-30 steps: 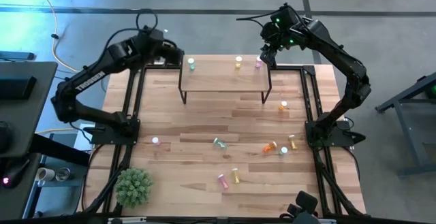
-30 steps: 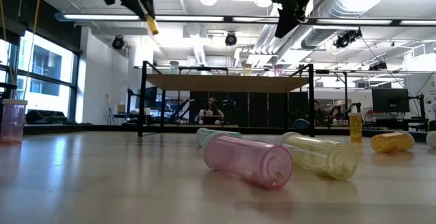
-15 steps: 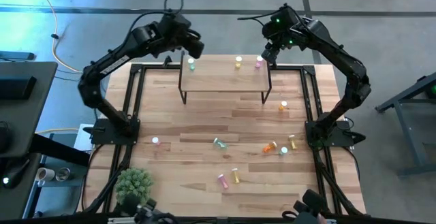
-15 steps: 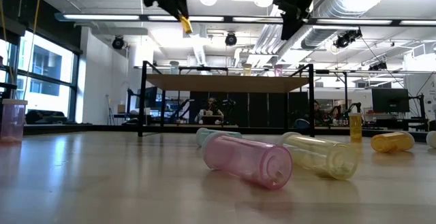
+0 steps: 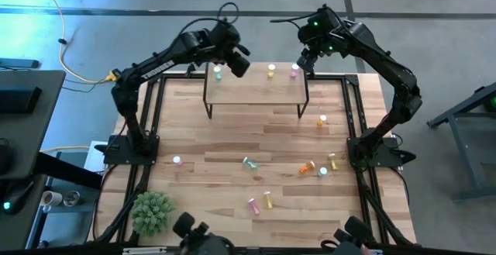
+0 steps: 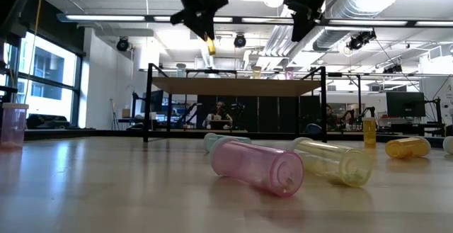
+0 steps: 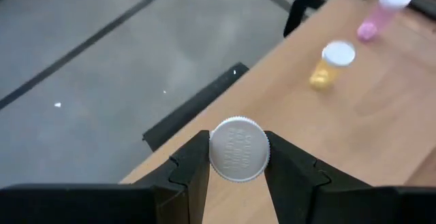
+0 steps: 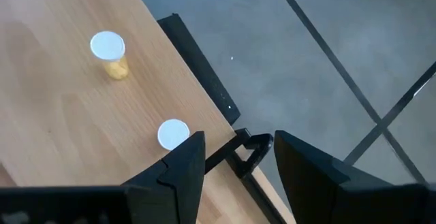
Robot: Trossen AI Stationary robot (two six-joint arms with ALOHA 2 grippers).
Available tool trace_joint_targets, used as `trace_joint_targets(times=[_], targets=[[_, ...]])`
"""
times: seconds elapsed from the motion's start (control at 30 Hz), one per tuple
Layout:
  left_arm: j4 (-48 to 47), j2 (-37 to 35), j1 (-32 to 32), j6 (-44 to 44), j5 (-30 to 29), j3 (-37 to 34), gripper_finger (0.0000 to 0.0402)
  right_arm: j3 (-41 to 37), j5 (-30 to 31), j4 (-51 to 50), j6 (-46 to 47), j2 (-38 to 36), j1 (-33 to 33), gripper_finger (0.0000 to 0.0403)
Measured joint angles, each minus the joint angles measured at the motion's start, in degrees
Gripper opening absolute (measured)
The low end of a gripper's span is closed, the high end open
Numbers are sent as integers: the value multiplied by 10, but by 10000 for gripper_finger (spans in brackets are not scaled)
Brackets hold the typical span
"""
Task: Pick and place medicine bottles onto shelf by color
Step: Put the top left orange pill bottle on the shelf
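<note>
Three medicine bottles (image 5: 271, 70) stand on the shelf (image 5: 256, 92); some eight lie on the desk (image 5: 232, 139). The left end effector (image 7: 238, 157) grips an orange bottle (image 6: 210, 47) above the shelf; the right end effector (image 8: 233, 149) hangs spread, empty.

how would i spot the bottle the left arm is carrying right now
Look at the shelf along the table's far edge, where three bottles already stand. Above its left part hangs the left gripper, shut on an orange bottle with a white cap. It is the only bottle up in the air, clamped between dark fingers.
</note>
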Motion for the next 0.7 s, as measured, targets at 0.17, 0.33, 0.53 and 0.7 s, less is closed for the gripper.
trace_joint_targets(times=[0.17, 0.33, 0.53, 0.7], targets=[[-12, 27, -2, 0, 26, 0, 115, 0, 0, 0, 0, 0, 0, 168], [-14, 46, -2, -14, 41, 0, 115, 0, 0, 0, 0, 0, 0, 168], [-16, 65, -1, -15, 48, 0, 115, 0, -1, 0, 0, 0, 0, 168], [-25, 78, 1, -20, 50, 0, 115, 0, -1, 0, 0, 0, 0, 168]])
